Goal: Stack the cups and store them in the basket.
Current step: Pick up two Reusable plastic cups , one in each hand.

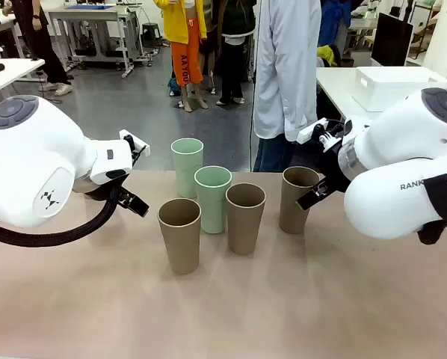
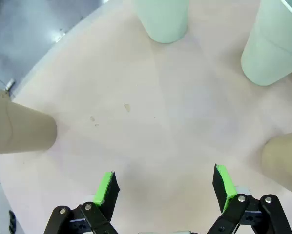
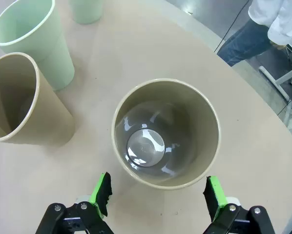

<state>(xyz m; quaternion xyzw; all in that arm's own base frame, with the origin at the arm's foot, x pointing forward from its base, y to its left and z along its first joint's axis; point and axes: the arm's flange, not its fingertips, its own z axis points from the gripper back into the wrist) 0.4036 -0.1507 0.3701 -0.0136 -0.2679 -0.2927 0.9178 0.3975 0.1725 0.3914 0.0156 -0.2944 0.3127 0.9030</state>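
Five cups stand upright mid-table: two mint green cups (image 1: 187,166) (image 1: 212,198) and three tan cups (image 1: 179,233) (image 1: 245,218) (image 1: 296,199). My left gripper (image 1: 131,200) hangs left of the group; in its wrist view it (image 2: 165,184) is open over bare table, with mint cups (image 2: 160,19) (image 2: 275,44) ahead and tan cups (image 2: 19,129) (image 2: 285,161) to either side. My right gripper (image 1: 313,196) is beside the rightmost tan cup (image 3: 165,131); in its wrist view it (image 3: 158,189) is open just short of that cup's rim, touching nothing. The white basket (image 1: 392,86) sits on a side table at far right.
A person in a white coat (image 1: 287,67) stands at the far table edge behind the cups; their jeans (image 3: 248,41) show in the right wrist view. The near half of the tan table (image 1: 223,314) is bare. Other people and benches stand farther back.
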